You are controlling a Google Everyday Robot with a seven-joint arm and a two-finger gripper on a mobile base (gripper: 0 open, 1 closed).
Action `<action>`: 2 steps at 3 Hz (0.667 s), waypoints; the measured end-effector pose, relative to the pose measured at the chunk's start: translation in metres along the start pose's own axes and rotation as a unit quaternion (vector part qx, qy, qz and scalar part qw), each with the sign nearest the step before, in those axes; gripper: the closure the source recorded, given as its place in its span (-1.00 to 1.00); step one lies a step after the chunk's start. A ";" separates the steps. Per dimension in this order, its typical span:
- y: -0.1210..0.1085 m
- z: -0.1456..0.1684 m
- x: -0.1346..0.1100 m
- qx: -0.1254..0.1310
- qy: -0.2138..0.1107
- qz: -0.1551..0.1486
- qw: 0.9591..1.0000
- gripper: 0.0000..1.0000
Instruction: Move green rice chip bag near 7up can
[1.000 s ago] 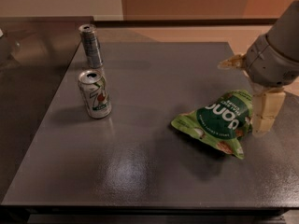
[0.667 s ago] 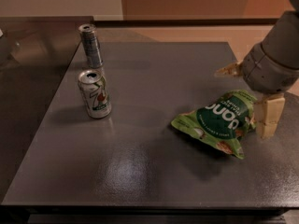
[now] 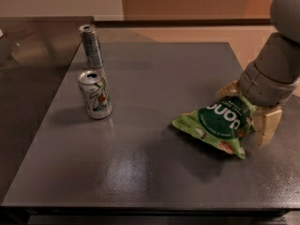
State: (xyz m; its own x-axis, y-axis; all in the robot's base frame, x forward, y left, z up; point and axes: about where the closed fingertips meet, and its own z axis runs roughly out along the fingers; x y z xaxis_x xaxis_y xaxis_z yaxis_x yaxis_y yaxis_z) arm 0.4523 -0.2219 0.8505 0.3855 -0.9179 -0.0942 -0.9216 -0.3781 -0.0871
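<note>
The green rice chip bag lies flat on the dark table, right of centre, its dark-green round label facing up. The 7up can stands upright at the left, far from the bag. My gripper is down at the bag's right end. It is open, with one tan finger on the near right side of the bag and the other finger on its far side. The bag's right edge is hidden under the gripper's wrist.
A taller, slim silver-grey can stands upright just behind the 7up can, near the table's far left corner. A second dark surface adjoins the table's left edge. The table's right edge runs close beside the gripper.
My gripper has come down and slightly left, so its fingers now straddle the bag's right end. The bag and both cans have not moved.
</note>
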 end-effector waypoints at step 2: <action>-0.004 -0.003 -0.008 0.010 -0.001 -0.006 1.000 0.30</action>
State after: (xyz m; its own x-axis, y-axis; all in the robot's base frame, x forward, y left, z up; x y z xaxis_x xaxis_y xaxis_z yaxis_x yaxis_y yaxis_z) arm 0.4533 -0.2134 0.8547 0.3963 -0.9133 -0.0941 -0.9160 -0.3863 -0.1080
